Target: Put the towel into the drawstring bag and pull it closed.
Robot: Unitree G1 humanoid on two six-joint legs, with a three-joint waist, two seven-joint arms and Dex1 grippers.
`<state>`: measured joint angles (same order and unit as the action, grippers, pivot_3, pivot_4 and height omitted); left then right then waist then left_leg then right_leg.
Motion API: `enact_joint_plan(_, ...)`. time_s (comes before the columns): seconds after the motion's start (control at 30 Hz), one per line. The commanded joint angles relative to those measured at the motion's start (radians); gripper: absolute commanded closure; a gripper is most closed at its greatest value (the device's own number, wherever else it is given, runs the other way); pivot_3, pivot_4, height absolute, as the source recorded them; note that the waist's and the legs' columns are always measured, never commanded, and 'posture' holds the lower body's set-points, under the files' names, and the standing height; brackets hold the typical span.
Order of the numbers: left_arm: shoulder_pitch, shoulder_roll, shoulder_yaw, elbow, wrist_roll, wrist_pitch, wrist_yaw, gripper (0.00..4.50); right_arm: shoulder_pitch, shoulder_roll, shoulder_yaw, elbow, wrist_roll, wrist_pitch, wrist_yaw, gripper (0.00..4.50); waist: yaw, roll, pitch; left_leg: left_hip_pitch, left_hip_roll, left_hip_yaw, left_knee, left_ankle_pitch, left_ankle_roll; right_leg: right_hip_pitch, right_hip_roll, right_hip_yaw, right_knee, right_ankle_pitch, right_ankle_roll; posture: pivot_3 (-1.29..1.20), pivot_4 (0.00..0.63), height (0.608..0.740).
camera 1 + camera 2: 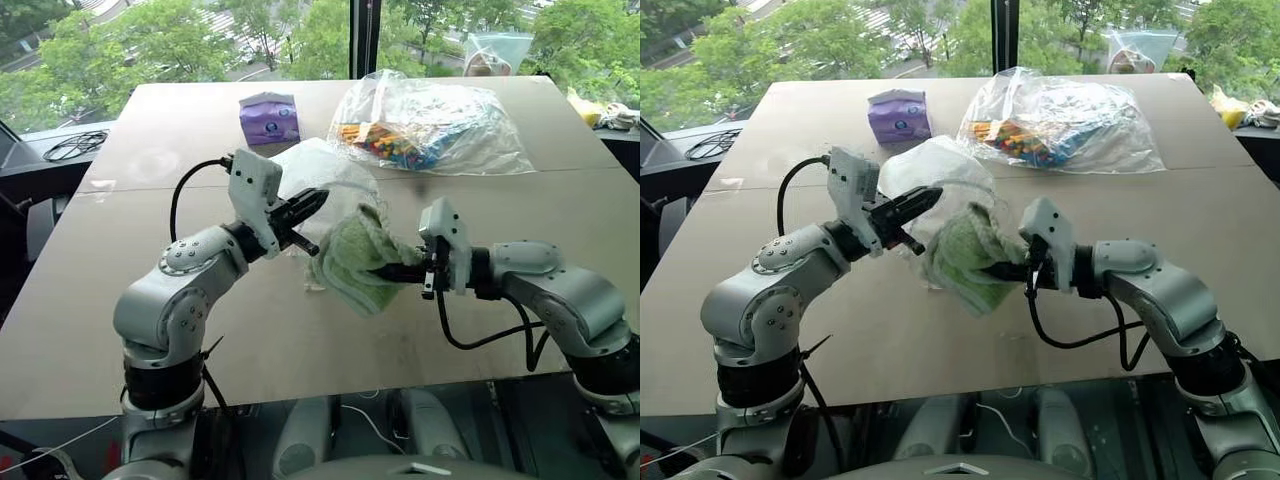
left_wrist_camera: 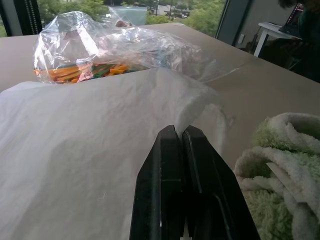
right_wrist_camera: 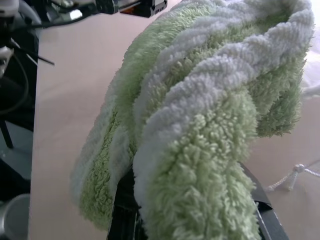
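Towel (image 1: 355, 258) in right pincer (image 1: 385, 272); left pincer (image 1: 312, 205) pinches drawstring bag (image 2: 85, 150) (lifted).

No legible txt, purple tissue pack (image 1: 269, 119) label too small to read

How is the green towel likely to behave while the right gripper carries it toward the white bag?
Probably floppy: the towel droops in folds either side of the right gripper. Its knobbly pile likely resists slipping. It looks light, hanging off the table from one pinch.
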<state>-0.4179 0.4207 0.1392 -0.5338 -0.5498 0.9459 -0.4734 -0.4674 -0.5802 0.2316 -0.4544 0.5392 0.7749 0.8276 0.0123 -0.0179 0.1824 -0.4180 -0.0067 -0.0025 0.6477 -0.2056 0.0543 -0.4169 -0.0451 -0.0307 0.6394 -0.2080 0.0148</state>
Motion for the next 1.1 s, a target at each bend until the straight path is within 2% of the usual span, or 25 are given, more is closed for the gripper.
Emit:
enact_joint_plan(0.03,0.014,0.026,-0.028,-0.037,-0.023,-0.047,-0.045,4.50,-0.053,-0.015,0.039,-0.001,-0.048,-0.059,0.048,4.18,0.000,0.000,0.000,0.000,0.000,0.000,0.000,0.000,0.000,0.000,0.000,0.000,0.000,0.000,0.000,0.00,0.150,0.740)
enact_joint_plan(0.13,0.028,0.044,-0.042,-0.050,-0.039,-0.046,-0.067,4.50,-0.084,-0.006,0.065,0.023,-0.082,-0.077,0.058,4.18,0.000,0.000,0.000,0.000,0.000,0.000,0.000,0.000,0.000,0.000,0.000,0.000,0.000,0.000,0.000,0.00,0.150,0.740)
enact_joint_plan(0.27,0.050,0.059,-0.048,-0.072,-0.052,-0.051,-0.076,4.50,-0.112,0.055,0.035,0.035,-0.036,-0.002,0.012,4.18,0.000,0.000,0.001,-0.001,0.000,0.000,-0.001,0.000,0.000,-0.001,-0.001,0.000,-0.001,0.000,0.000,0.00,0.150,0.740)
enact_joint_plan(0.47,0.064,0.061,-0.039,-0.085,-0.069,-0.053,-0.061,4.50,-0.081,0.085,-0.004,0.067,0.011,0.108,-0.041,4.18,0.002,0.000,0.000,-0.003,0.000,0.000,-0.001,0.000,0.000,-0.003,-0.002,-0.001,-0.001,0.000,0.000,0.00,0.150,0.740)
enact_joint_plan(0.63,0.061,0.049,-0.033,-0.084,-0.075,-0.054,-0.045,4.50,-0.056,0.070,0.014,0.037,0.041,0.159,-0.021,4.18,0.002,0.000,0.000,-0.013,-0.001,0.000,0.000,0.000,0.000,-0.012,-0.003,-0.001,-0.001,0.003,-0.004,0.00,0.150,0.740)
enact_joint_plan(0.73,0.058,0.047,-0.035,-0.087,-0.087,-0.052,-0.038,4.50,-0.050,0.090,0.003,0.037,0.053,0.172,-0.040,4.18,0.002,0.000,0.000,-0.014,-0.001,0.000,0.000,0.000,0.000,-0.013,-0.002,-0.001,0.000,0.003,-0.004,0.00,0.150,0.740)
enact_joint_plan(0.83,0.066,0.054,-0.040,-0.095,-0.099,-0.050,-0.039,4.50,-0.057,0.154,-0.058,0.059,0.085,0.197,-0.102,4.18,0.000,0.000,0.000,-0.014,-0.001,0.000,0.000,0.000,0.000,-0.013,-0.002,-0.001,0.000,0.003,-0.004,0.00,0.150,0.740)
enact_joint_plan(0.97,0.073,0.064,-0.038,-0.097,-0.108,-0.051,-0.040,4.50,-0.082,0.308,-0.225,0.137,0.154,0.246,-0.270,4.18,0.001,0.000,0.000,-0.013,-0.001,0.000,0.001,0.000,0.000,-0.013,-0.001,0.000,0.002,0.002,-0.003,0.00,0.150,0.740)
enact_joint_plan(1.1,0.075,0.076,-0.039,-0.094,-0.103,-0.053,-0.042,4.50,-0.075,0.413,-0.336,0.158,0.218,0.286,-0.390,4.18,0.002,0.000,0.000,-0.013,-0.001,0.000,0.002,0.001,-0.001,-0.013,0.000,0.000,0.003,0.003,-0.004,0.00,0.150,0.740)
